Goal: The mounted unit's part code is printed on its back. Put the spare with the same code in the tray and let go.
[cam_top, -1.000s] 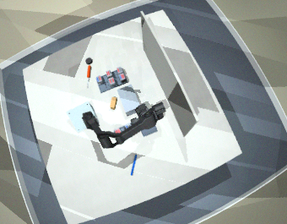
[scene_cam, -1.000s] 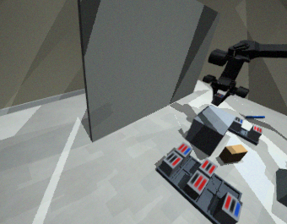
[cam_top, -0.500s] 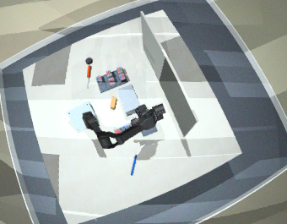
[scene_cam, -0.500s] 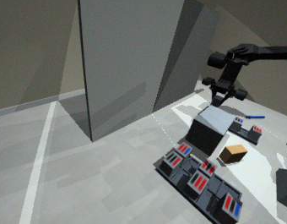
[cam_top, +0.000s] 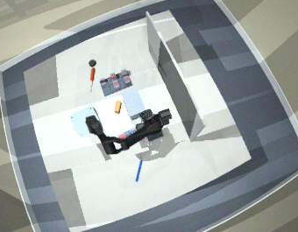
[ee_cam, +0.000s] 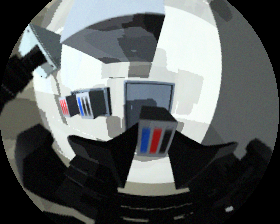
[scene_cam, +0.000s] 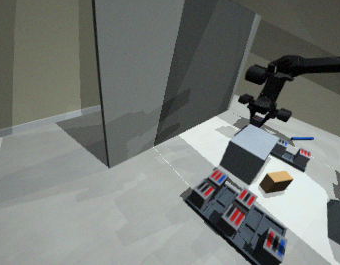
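My gripper [scene_cam: 258, 120] [ee_cam: 151, 126] is shut on a dark spare with a grey face bearing blue, red and black stripes [ee_cam: 156, 140]. It holds the spare above the table, and in the wrist view the spare overlaps the lower part of the grey-blue tray [ee_cam: 149, 83] [cam_top: 155, 137]. The tray looks empty where it shows; in the exterior view it is hidden. A dark rack [cam_top: 109, 91] [scene_cam: 220, 225] carries several striped spares. Two striped units [ee_cam: 85, 105] [ee_cam: 64, 107] stand at a smaller rack left of the tray in the wrist view. No printed code is readable.
A grey box [cam_top: 134, 102] [scene_cam: 248, 153] stands between the large rack and the tray. A tall partition [cam_top: 175, 81] [scene_cam: 138, 71] stands beside the work area. An orange block [cam_top: 117, 107] [scene_cam: 276, 182], an orange-handled screwdriver [cam_top: 92, 74] and a blue stick [cam_top: 138, 171] [scene_cam: 302, 138] lie about.
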Tool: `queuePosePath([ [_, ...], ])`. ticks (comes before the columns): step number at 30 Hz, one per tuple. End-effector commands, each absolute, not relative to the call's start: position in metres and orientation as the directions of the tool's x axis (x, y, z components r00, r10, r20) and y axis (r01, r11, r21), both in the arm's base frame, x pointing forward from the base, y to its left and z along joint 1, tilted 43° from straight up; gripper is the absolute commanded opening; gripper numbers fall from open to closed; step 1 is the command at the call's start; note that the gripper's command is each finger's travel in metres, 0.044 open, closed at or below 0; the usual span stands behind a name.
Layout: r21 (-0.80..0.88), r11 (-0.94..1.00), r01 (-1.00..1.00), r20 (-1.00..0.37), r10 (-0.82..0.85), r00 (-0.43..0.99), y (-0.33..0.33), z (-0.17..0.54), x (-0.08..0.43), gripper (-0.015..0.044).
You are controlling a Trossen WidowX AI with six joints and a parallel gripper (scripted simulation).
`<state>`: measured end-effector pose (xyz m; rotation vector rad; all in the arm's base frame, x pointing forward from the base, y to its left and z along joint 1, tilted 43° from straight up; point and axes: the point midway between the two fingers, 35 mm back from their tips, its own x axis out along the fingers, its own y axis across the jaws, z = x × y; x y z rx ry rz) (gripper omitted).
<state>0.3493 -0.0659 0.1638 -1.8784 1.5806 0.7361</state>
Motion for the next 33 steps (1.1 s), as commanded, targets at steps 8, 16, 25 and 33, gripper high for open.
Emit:
queuePosePath([
  [8, -0.074, -0.144, -0.987, -0.728, -0.669, 0.152, -0.071, 0.157, 0.350, 0.0000],
  [16, -0.073, -0.143, -0.987, -0.728, -0.669, 0.151, -0.075, 0.153, 0.350, 0.0000],
  [25, -0.073, -0.142, -0.987, -0.728, -0.669, 0.150, -0.081, 0.148, 0.350, 0.0000],
  [33, -0.073, -0.142, -0.987, -0.728, -0.669, 0.150, -0.085, 0.143, 0.350, 0.0000],
])
